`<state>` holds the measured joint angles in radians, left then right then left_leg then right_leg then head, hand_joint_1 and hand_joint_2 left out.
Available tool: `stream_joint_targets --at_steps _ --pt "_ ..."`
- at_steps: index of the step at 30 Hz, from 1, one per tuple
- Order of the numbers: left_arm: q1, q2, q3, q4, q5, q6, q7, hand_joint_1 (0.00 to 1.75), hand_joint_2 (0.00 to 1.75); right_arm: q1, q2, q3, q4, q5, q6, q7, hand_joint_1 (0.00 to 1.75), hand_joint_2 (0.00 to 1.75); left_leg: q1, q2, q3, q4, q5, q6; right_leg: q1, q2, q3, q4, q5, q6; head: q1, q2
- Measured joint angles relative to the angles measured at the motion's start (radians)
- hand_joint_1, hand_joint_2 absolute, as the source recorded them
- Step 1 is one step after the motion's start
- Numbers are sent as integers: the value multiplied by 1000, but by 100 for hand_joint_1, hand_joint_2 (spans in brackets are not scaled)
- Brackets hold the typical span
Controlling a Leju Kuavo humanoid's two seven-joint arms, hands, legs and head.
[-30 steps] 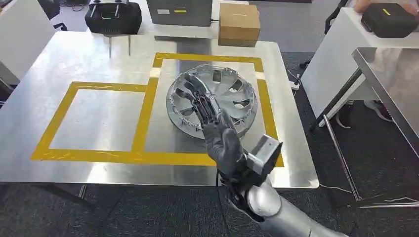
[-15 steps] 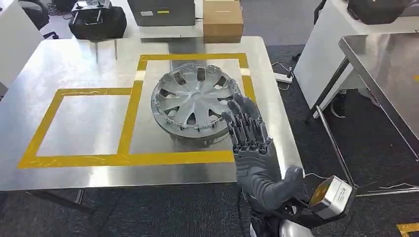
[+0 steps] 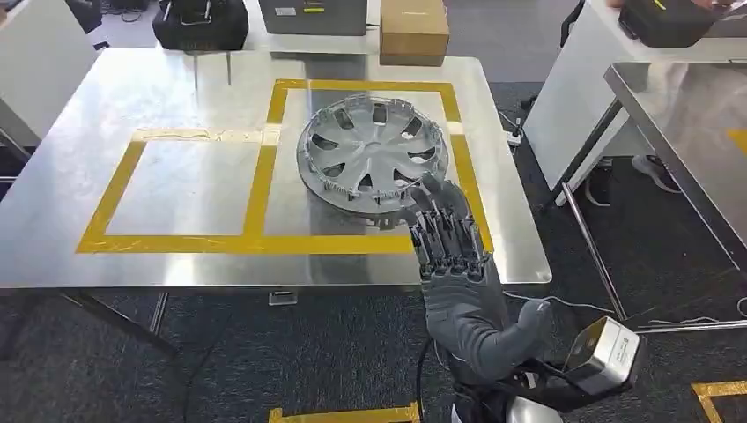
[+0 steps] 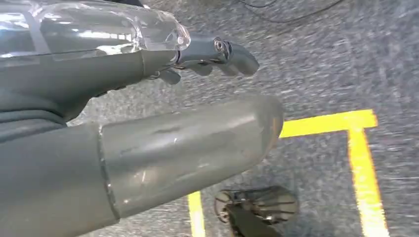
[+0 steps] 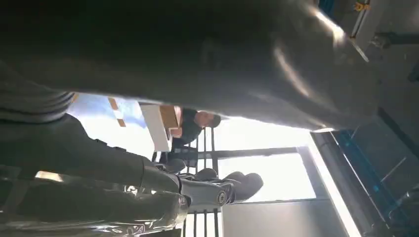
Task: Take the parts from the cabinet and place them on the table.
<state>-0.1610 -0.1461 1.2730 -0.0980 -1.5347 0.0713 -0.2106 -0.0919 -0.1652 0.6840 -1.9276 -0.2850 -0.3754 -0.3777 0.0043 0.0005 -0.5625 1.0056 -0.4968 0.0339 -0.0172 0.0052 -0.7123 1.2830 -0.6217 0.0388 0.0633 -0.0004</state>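
Observation:
A silver hubcap [image 3: 374, 150] lies flat on the steel table [image 3: 176, 92], inside the right-hand yellow tape square [image 3: 366, 86]. My right hand [image 3: 449, 256] is raised over the table's front edge near the right corner, just short of the hubcap's near rim. Its fingers [image 3: 438, 220] are stretched out and apart, and it holds nothing. The right wrist view has the same hand's fingers [image 5: 222, 190] bare against bright light. My left hand [image 4: 148, 98] hangs over grey carpet with its fingers [image 4: 217, 52] loosely extended and empty.
Along the table's far edge stand a black case [image 3: 201, 22], a grey box [image 3: 313, 15] and a cardboard box [image 3: 414, 29]. A white table [image 3: 581, 97] and a second steel table [image 3: 696, 123] lie to the right. Yellow tape marks [image 4: 326, 123] cross the carpet.
My right hand has drawn back off the hubcap to the table's front edge, and the hubcap stays on the table. The whole picture has shifted, with the table now farther away.

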Motion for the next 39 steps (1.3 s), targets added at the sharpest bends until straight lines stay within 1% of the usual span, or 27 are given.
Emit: stream_joint_targets --at_steps 2,4,5,6,7,9,10,12,13,14,15,17,19,21,22,25,26,28,30,31,32,34,35,36,37,38,39 --pt "0 3 3 0 0 -5 0 0 0 -3 5 2 7 -2 6 0 0 0 -10 6 -27 1 19 1 3 0 50 -4 46 -14 10 0" --pt "-1 5 8 0 5 -7 0 0 0 -8 10 3 12 -1 11 0 0 0 -18 10 -43 1 35 1 16 0 164 -145 94 -42 16 0" --pt "-2 3 11 0 6 -11 0 0 0 -16 12 3 13 -1 14 0 0 0 -17 13 -46 1 42 0 29 1 232 -237 83 -61 12 0" --pt "-3 5 14 -1 8 -15 0 0 0 -23 16 3 13 1 17 1 0 0 -23 15 -50 2 48 -5 34 -3 271 -307 69 -72 12 0" --pt "-4 5 18 -1 9 -17 1 0 0 -28 20 3 14 2 20 1 0 0 -19 19 -53 0 60 -12 36 -3 280 -324 64 -67 9 0" --pt "-5 10 19 -1 3 -32 16 0 0 -30 29 5 22 5 23 1 0 0 -15 23 -58 -2 76 -24 42 -2 272 -329 77 -72 14 0" --pt "-5 15 19 -1 -8 -41 30 0 0 -31 32 6 28 5 19 1 0 0 -17 18 -65 6 68 -28 29 -9 265 -344 95 -72 16 0" --pt "-4 19 20 0 -26 -55 47 0 0 -34 37 8 34 5 7 0 0 0 -12 -1 -93 77 -34 -40 28 -15 240 -341 115 -83 -3 0" --pt "-4 23 20 0 -29 -57 50 0 0 -34 39 8 37 4 5 0 0 0 -7 -2 -111 149 -96 -46 28 -15 225 -339 125 -79 -10 0" --pt "-4 27 20 0 -31 -59 52 0 0 -33 40 8 40 3 5 0 0 0 -4 -3 -127 224 -140 -52 29 -17 208 -336 135 -79 -16 0" --pt "-4 30 21 0 -32 -60 52 0 0 -33 40 10 42 3 4 0 0 0 -1 -3 -136 283 -152 -56 28 -19 190 -331 145 -77 -17 0" --pt "-4 36 21 0 -33 -61 53 0 0 -33 42 10 48 2 3 0 0 0 7 -1 -106 293 -89 -64 25 -22 154 -315 162 -69 -24 0" --pt "-5 40 21 -1 -33 -62 63 0 0 -32 42 10 54 2 -11 -6 0 0 14 -1 -10 180 -25 -74 18 -23 117 -292 173 -58 -27 0" --pt "-7 43 20 -1 -33 -62 73 0 0 -24 45 10 55 4 -38 -23 0 0 15 -5 102 20 -74 -78 21 -21 92 -265 178 -48 -37 0" --pt "-8 48 18 -1 -32 -59 70 0 0 -14 48 9 56 3 -53 -34 0 0 14 -9 103 4 -90 -59 23 -22 89 -261 185 -40 -32 0" --pt "-2 57 18 -1 -25 -41 28 0 0 22 47 0 58 -21 -104 -64 0 0 12 -11 81 3 -69 -31 18 -21 82 -265 210 -27 -29 0" --pt "-4 58 18 -1 -21 -36 16 0 0 32 44 -5 59 -27 -121 -71 0 0 15 -7 71 3 -59 -21 15 -13 71 -257 194 -20 -35 0" --pt "-8 63 19 -1 17 -14 -18 0 0 57 31 -32 63 -27 -181 -72 0 0 12 -9 34 3 -28 -7 13 -9 43 -150 48 -6 -21 0" --pt "-7 63 20 -1 30 -8 -29 0 0 74 19 -56 86 -45 -217 -67 0 0 6 -13 2 4 -3 -2 11 -9 31 -15 -33 -4 -13 0" --pt "-6 61 21 -1 29 -7 -29 0 0 83 13 -71 113 -75 -217 -72 0 0 2 -14 -14 5 10 -1 11 -9 38 23 -25 -6 -7 0" --pt "-6 59 21 -1 26 -4 -27 0 0 91 9 -85 147 -104 -214 -81 0 0 -2 -14 -31 6 22 0 12 -9 58 22 9 -12 -2 0" --pt "-6 49 21 -1 21 0 -15 0 0 94 7 -117 231 -157 -192 -87 0 0 -12 -15 -57 6 44 1 18 -8 137 -71 83 -34 10 0" --pt "-7 45 21 -1 16 1 -10 0 0 89 7 -134 286 -196 -167 -87 0 0 -15 -15 -67 5 55 1 28 -7 200 -160 93 -53 14 0" --pt "-7 33 21 1 8 1 -6 0 0 77 6 -155 363 -254 -131 -87 0 0 -14 -15 -70 6 65 -3 44 -8 271 -265 64 -73 10 0" --pt "-8 30 21 0 1 4 -1 0 0 64 6 -168 431 -302 -78 -90 0 0 -18 -13 -75 6 73 -6 43 -14 308 -339 48 -80 9 0" --pt "-8 24 21 0 -8 4 7 0 0 49 5 -179 515 -345 -34 -87 0 0 -13 -10 -80 4 88 -11 49 -10 305 -343 48 -72 8 0" --pt "-9 22 21 0 -19 3 18 0 0 33 5 -187 614 -385 7 -69 0 0 -8 -9 -82 -2 100 -16 51 -10 298 -343 56 -77 9 0"
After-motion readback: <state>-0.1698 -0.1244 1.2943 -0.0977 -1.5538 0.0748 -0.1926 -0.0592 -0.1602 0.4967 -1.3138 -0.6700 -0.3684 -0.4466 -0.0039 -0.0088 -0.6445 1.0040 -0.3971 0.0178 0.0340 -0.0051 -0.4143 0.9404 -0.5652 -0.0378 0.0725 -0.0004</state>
